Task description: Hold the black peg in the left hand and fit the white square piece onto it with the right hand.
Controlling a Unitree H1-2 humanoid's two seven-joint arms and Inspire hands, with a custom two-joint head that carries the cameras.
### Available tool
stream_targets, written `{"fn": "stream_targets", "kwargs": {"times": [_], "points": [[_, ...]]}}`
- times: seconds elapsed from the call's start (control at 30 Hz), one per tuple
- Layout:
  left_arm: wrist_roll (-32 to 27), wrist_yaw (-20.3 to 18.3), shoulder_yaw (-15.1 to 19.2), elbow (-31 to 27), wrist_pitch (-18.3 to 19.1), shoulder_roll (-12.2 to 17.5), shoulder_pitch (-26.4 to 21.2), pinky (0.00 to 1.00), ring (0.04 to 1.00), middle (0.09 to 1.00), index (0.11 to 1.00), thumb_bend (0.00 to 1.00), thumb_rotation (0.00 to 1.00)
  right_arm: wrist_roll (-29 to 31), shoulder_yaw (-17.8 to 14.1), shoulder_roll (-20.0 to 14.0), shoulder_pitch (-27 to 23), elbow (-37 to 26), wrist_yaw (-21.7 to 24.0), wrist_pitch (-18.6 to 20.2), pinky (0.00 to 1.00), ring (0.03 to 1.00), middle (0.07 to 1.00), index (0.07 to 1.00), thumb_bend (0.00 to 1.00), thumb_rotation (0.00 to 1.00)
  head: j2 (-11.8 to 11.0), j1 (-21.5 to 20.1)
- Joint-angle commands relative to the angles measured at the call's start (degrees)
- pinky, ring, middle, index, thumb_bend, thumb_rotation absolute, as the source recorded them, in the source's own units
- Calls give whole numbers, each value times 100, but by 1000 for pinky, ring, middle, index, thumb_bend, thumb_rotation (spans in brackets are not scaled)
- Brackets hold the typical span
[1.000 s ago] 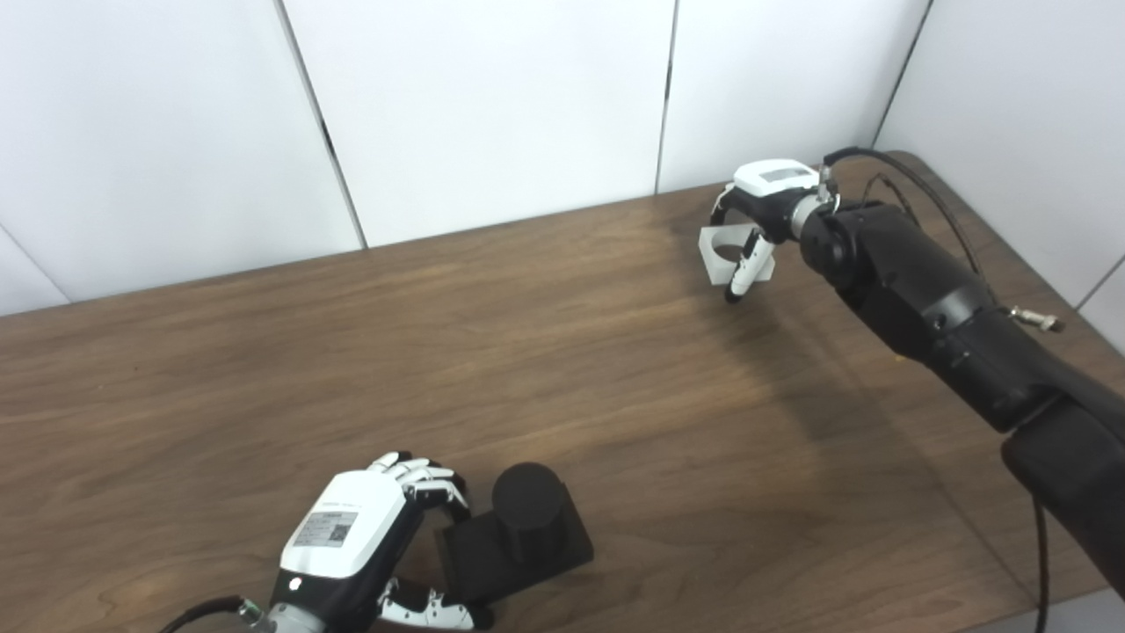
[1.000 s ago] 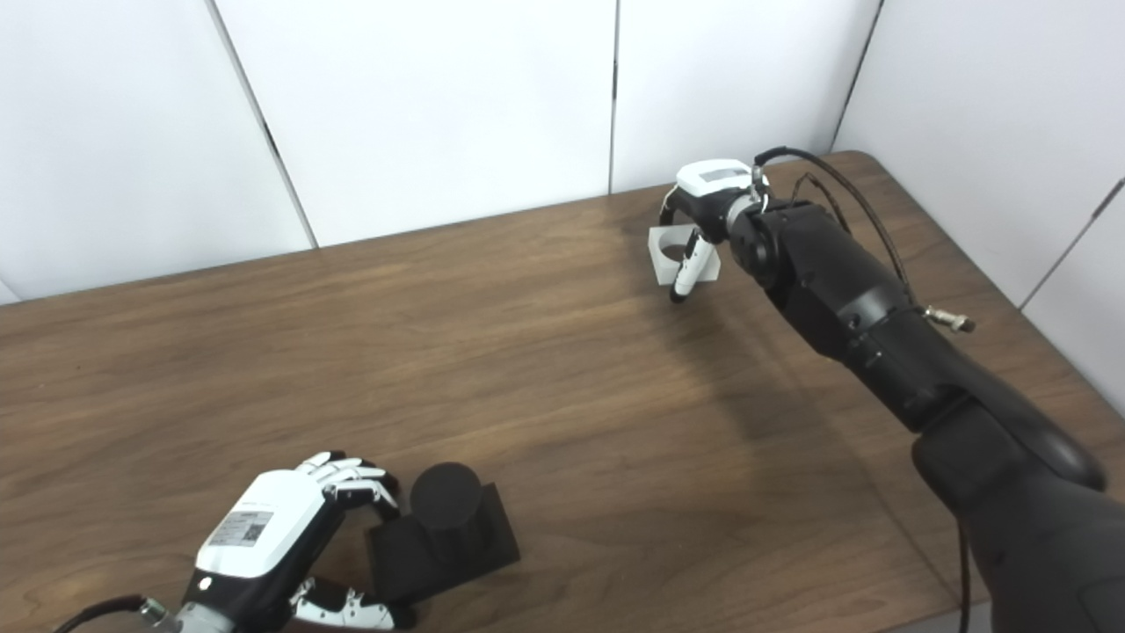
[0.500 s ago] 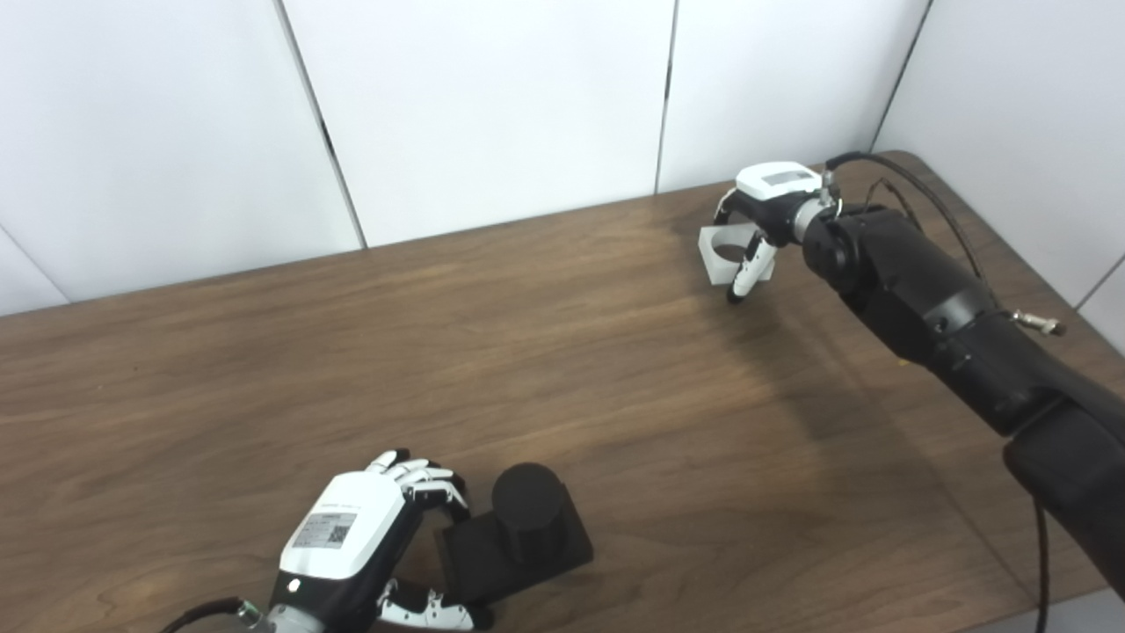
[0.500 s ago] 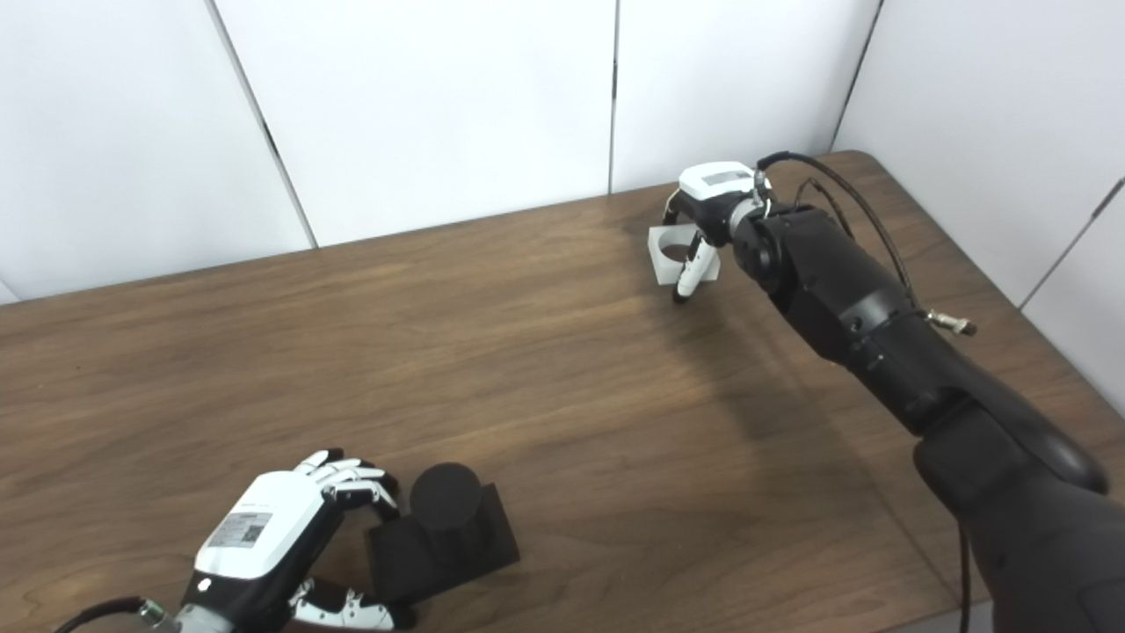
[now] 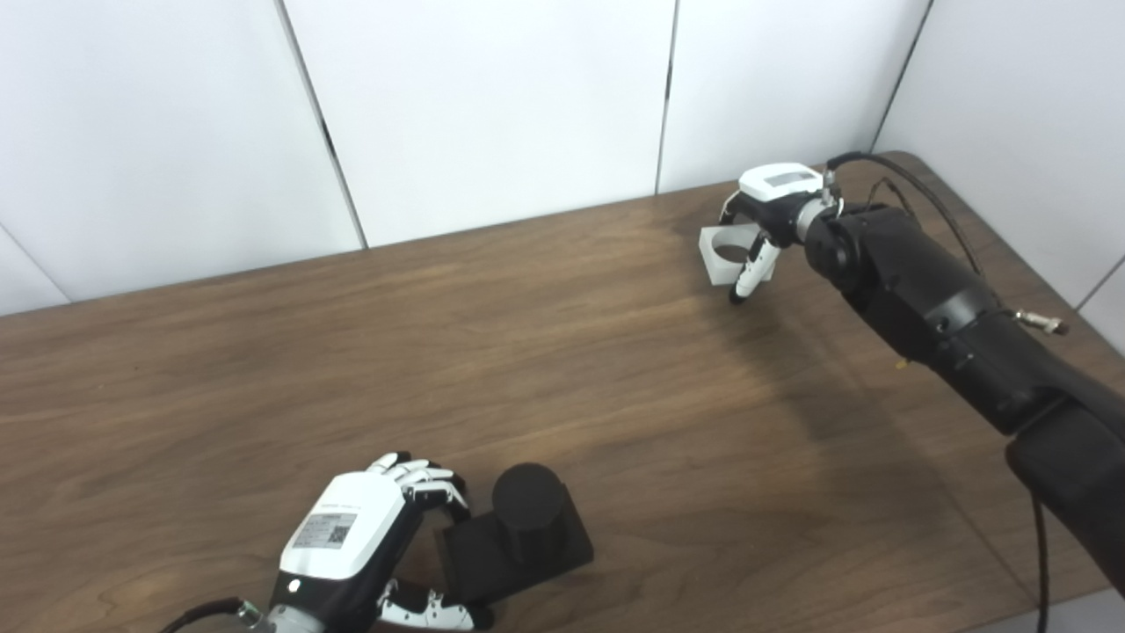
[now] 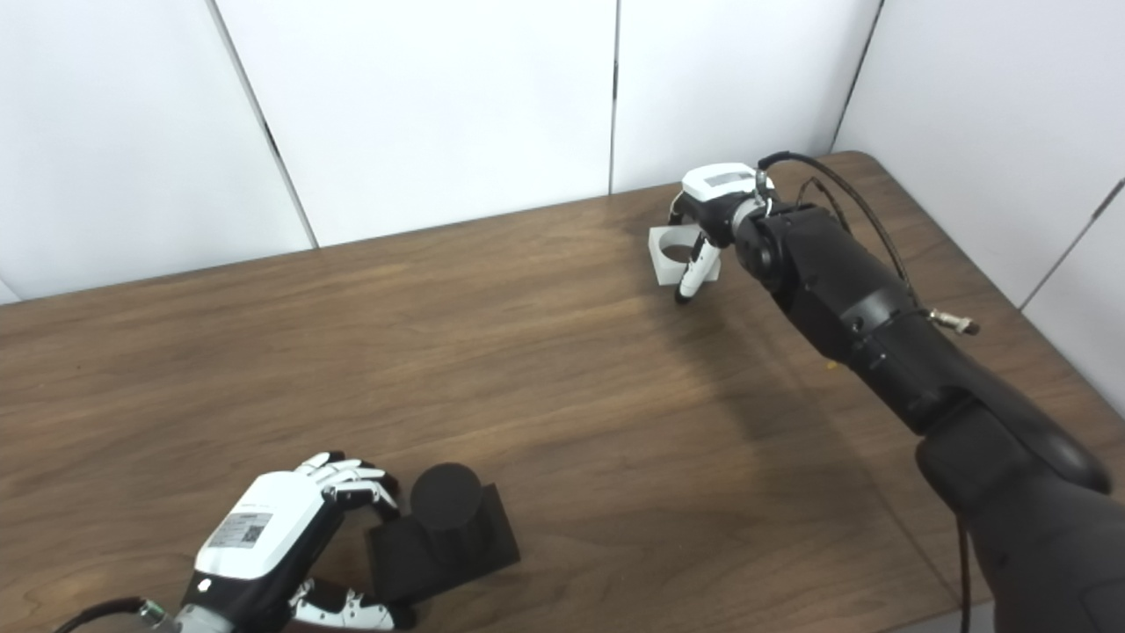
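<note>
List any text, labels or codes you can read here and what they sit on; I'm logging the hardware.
Nothing can be read.
Left robot hand: a white sticker on its back with a QR-like code and small print, too blurred to read.
Right robot hand: a grey label on its back, lettering too small to read.
Black peg, white piece, table: no markings visible.

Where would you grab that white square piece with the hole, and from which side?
By its flat outer walls, from above and the right, as the right hand is placed now. The white square piece lies with its round hole facing up, so gripping the sides probably keeps the hole free for the black peg.
</note>
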Motion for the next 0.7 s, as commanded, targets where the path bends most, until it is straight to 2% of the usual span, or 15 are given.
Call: {"fn": "stream_targets", "kwargs": {"times": [0.0,0.07,0.13,0.17,0.2,0.27,0.37,0.67], "points": [[109,-274,-7,60,72,133,129,924,845,772,488,517,46,-63,-123,-204,-115,-83,-26,78,901,947,903,723,839,270,8,-9],[121,-280,-1,54,73,143,131,922,845,772,487,517,46,-15,-188,-163,-89,-88,-86,78,896,943,897,712,833,255,8,-14],[120,-273,5,55,56,159,132,921,844,771,487,517,47,119,-288,-124,-46,-79,-191,-50,859,921,865,660,830,193,11,-20],[116,-258,9,64,41,166,134,920,844,771,488,517,47,160,-311,-119,-30,-65,-233,-132,843,912,852,579,681,170,11,-20],[105,-237,17,74,23,171,140,918,843,771,487,517,47,215,-333,-113,-17,-58,-260,-193,829,900,834,526,589,155,15,-17],[95,-244,30,73,25,174,146,920,844,771,487,517,47,312,-375,-95,12,-66,-337,-275,814,877,800,497,541,142,19,-22],[75,-268,44,66,23,182,140,923,846,772,488,517,46,370,-420,-58,56,-117,-470,-327,795,845,763,486,525,132,18,-30],[114,-256,45,107,-9,182,117,923,845,773,488,517,47,352,-391,-74,105,-103,-611,-461,786,835,751,484,524,131,14,-30]]}}
